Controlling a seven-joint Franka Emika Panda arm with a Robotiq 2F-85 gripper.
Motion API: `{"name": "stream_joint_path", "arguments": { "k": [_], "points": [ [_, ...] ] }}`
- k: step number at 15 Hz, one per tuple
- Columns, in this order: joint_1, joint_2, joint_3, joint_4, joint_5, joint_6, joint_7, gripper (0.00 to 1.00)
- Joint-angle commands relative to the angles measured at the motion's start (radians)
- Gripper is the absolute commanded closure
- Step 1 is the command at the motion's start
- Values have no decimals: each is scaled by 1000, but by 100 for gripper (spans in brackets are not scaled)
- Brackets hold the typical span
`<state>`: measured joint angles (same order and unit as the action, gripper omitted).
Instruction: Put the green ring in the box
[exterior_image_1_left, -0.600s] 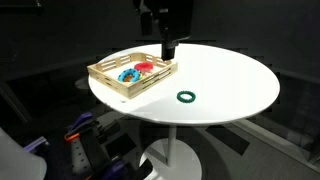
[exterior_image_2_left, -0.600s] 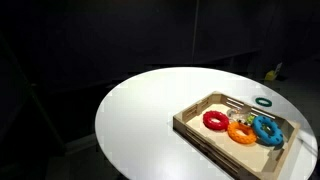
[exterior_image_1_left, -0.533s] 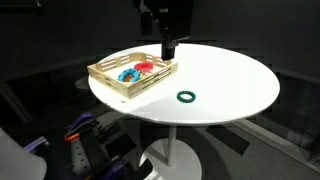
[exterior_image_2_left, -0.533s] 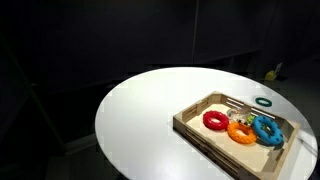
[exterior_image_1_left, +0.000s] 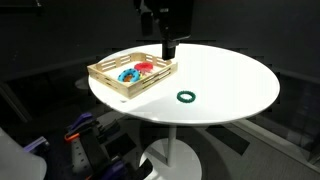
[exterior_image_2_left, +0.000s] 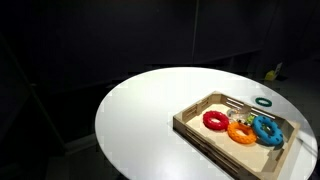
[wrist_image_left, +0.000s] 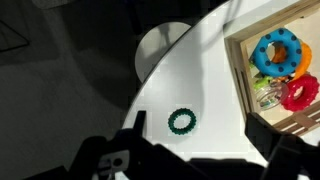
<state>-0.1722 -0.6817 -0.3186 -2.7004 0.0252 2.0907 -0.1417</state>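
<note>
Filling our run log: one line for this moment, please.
gripper: open, raised near box | green ring: on table, outside box | box: holds other rings

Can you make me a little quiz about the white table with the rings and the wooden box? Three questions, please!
1. True or false: the green ring already lies inside the box.
2. Pick one. The end effector is: A) up above the table, near the box; B) squeezing the green ring; C) under the table.
3. Fill the gap: the round table is ____ in colour.
Key: 1 false, the green ring lies on the table, apart from the box. 2 A. 3 white.
</note>
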Motion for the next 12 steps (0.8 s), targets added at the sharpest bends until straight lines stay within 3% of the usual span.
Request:
{"name": "stream_joint_path", "arguments": {
  "k": [1, 12],
  "points": [
    [-20, 25, 47, 24, 14, 28, 35, 0],
    [-26, 153, 204, 97, -35, 208, 233, 0]
  ]
}}
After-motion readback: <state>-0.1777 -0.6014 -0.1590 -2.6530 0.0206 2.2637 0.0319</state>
